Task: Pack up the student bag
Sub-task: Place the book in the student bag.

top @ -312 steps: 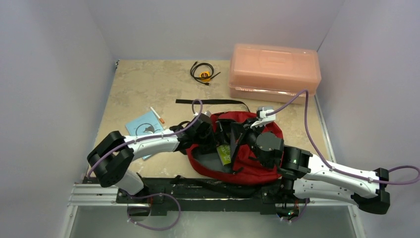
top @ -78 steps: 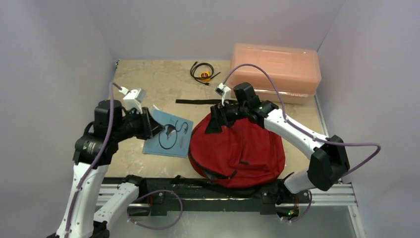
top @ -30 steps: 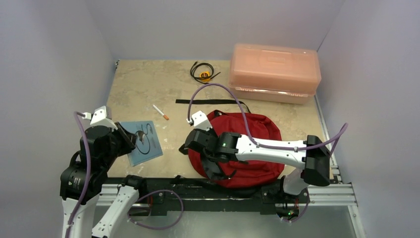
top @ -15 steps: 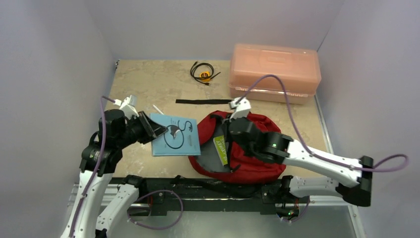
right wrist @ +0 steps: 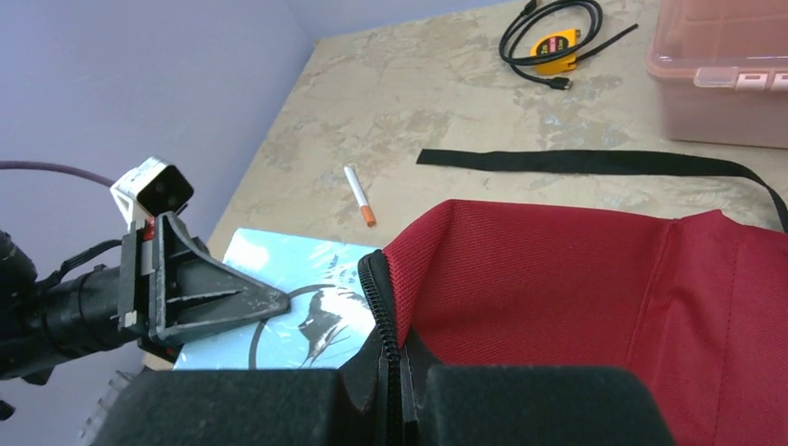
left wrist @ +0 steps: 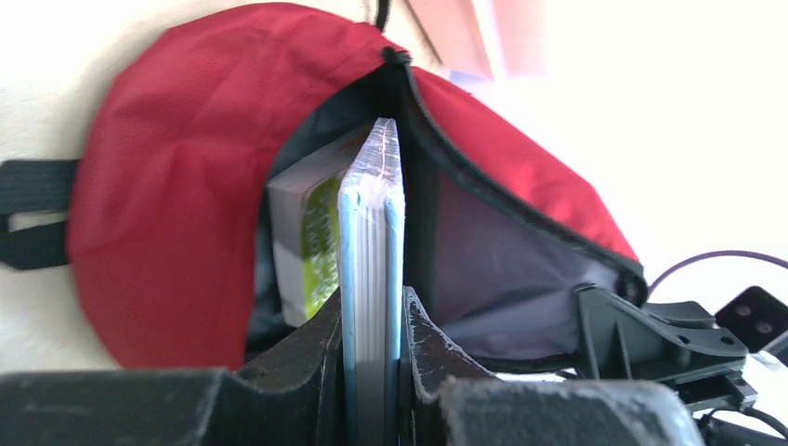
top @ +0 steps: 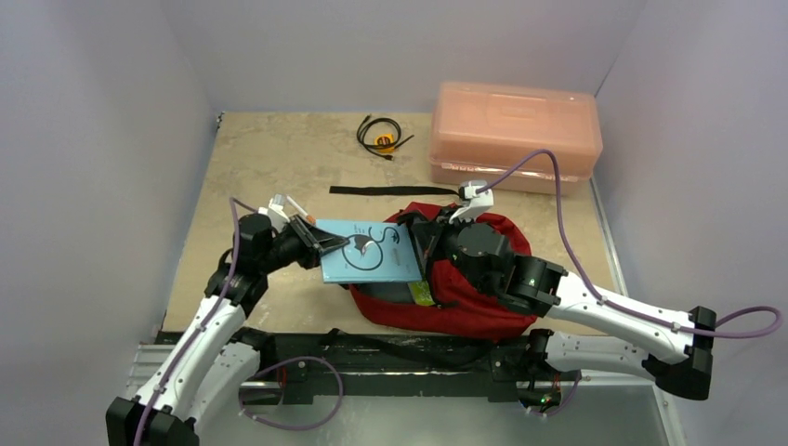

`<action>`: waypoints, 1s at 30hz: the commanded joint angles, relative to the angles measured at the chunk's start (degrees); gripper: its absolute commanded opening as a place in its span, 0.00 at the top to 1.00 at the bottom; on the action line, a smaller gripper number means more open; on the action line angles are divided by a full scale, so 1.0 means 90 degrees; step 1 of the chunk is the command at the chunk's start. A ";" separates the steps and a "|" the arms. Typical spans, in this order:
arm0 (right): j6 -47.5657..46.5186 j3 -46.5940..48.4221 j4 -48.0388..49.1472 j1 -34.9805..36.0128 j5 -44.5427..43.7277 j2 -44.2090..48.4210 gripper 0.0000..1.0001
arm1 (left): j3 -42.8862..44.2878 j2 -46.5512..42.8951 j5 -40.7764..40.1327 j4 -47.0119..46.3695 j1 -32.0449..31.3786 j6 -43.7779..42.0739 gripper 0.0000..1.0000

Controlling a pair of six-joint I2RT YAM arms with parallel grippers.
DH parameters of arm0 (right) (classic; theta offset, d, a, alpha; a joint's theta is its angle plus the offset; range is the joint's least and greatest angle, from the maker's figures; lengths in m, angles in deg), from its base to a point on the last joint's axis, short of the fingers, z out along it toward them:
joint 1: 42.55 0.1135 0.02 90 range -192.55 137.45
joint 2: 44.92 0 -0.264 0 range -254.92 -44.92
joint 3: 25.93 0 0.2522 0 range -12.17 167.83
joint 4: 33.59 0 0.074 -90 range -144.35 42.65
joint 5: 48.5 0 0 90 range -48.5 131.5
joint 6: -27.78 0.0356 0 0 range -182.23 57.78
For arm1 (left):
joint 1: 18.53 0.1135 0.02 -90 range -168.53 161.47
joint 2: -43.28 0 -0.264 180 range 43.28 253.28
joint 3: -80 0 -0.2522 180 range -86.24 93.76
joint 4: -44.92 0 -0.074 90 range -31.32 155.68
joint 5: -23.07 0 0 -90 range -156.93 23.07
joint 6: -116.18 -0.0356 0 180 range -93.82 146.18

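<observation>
The student bag [top: 488, 279], dark red with a black zipper, lies at the near middle of the table with its mouth facing left. My right gripper [right wrist: 395, 372] is shut on the zipper edge of the upper flap [right wrist: 604, 297] and holds it up. My left gripper [left wrist: 372, 321] is shut on a light blue notebook [left wrist: 372, 232], which stands edge-on in the left wrist view. The far end of the notebook [top: 372, 251] is at the bag's opening [left wrist: 167, 186]. A green-covered book [left wrist: 316, 242] lies inside against the grey lining.
A pink translucent plastic box [top: 516, 135] stands at the back right. A coiled black cable with a yellow tape measure lies at the back middle. A black strap [top: 390, 190] runs behind the bag. A white pen with an orange tip [right wrist: 358, 197] lies left of the bag.
My left arm carried the notebook rightward, from the table's left side up to the bag's mouth. My right gripper shut on the zipper edge of the bag's top flap and lifted it.
</observation>
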 commanded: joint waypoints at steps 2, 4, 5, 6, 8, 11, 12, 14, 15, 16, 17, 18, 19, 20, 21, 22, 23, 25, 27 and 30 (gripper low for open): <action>0.0245 -0.0075 0.0790 0.0003 0.0187 0.0179 1.00 | 0.0215 0.0603 -0.0438 -0.2309 -0.0831 0.0792 1.00; 0.0237 -0.0078 0.0757 0.0001 0.0210 0.0223 1.00 | 0.0306 0.1086 -0.0754 -0.2686 -0.1277 0.0882 1.00; 0.0223 -0.0078 0.0736 0.0002 0.0210 0.0247 1.00 | 0.0376 0.1438 -0.0951 -0.2838 -0.1534 0.0918 1.00; 0.0204 -0.0063 0.0712 0.0003 0.0209 0.0271 1.00 | 0.0458 0.1722 -0.1106 -0.3047 -0.1791 0.0954 1.00; 0.0153 -0.0058 0.0670 0.0003 0.0226 0.0325 1.00 | 0.0714 0.2367 -0.1323 -0.3431 -0.2285 0.0981 1.00; 0.0118 -0.0080 0.0602 0.0003 0.0232 0.0421 1.00 | 0.1197 0.3386 -0.1808 -0.3705 -0.2998 0.0866 1.00; 0.0124 -0.0100 0.0577 0.0003 0.0235 0.0461 1.00 | 0.1292 0.3775 -0.1905 -0.4016 -0.3227 0.0911 1.00; 0.0153 -0.0111 0.0498 0.0003 0.0269 0.0511 1.00 | 0.1471 0.4571 -0.1875 -0.4869 -0.3447 0.1211 1.00; 0.0191 -0.0090 0.0413 0.0003 0.0297 0.0540 1.00 | 0.1542 0.4953 -0.1848 -0.5293 -0.3544 0.1425 1.00; 0.0218 -0.0085 0.0356 0.0003 0.0329 0.0579 1.00 | 0.1586 0.5288 -0.1857 -0.5786 -0.3648 0.1591 1.00; 0.0239 -0.0100 0.0315 0.0003 0.0357 0.0629 1.00 | 0.1649 0.5585 -0.1875 -0.6053 -0.3758 0.1760 1.00; 0.0245 -0.0132 0.0285 0.0001 0.0373 0.0685 1.00 | 0.1714 0.5784 -0.1904 -0.6158 -0.3851 0.1846 1.00; 0.0221 -0.0164 0.0258 0.0001 0.0380 0.0731 1.00 | 0.1786 0.5913 -0.1931 -0.6144 -0.3928 0.1848 1.00; 0.0226 -0.0171 0.0152 0.0002 0.0332 0.0765 1.00 | 0.1835 0.5973 -0.1954 -0.6031 -0.3968 0.1765 1.00; 0.0243 -0.0187 0.0076 0.0003 0.0265 0.0806 1.00 | 0.1890 0.5987 -0.1971 -0.5816 -0.3991 0.1620 1.00; 0.0233 -0.0207 0.0038 0.0003 0.0224 0.0855 1.00 | 0.1928 0.5944 -0.2000 -0.5556 -0.4010 0.1456 0.98; 0.0199 -0.0234 0.0048 -0.0004 0.0223 0.0911 1.00 | 0.1954 0.5898 -0.2000 -0.5304 -0.4022 0.1301 0.92; 0.0112 -0.0263 0.0020 0.0002 0.0208 0.0997 1.00 | 0.1873 0.5777 -0.1959 -0.5009 -0.4028 0.1094 0.78; 0.0043 -0.0281 -0.0055 -0.0003 0.0152 0.1050 1.00 | 0.1651 0.5622 -0.1963 -0.4980 -0.4028 0.1016 0.66; -0.0055 -0.0350 -0.0097 0.0003 0.0104 0.1111 1.00 | 0.1414 0.5403 -0.1887 -0.4861 -0.4028 0.0771 0.54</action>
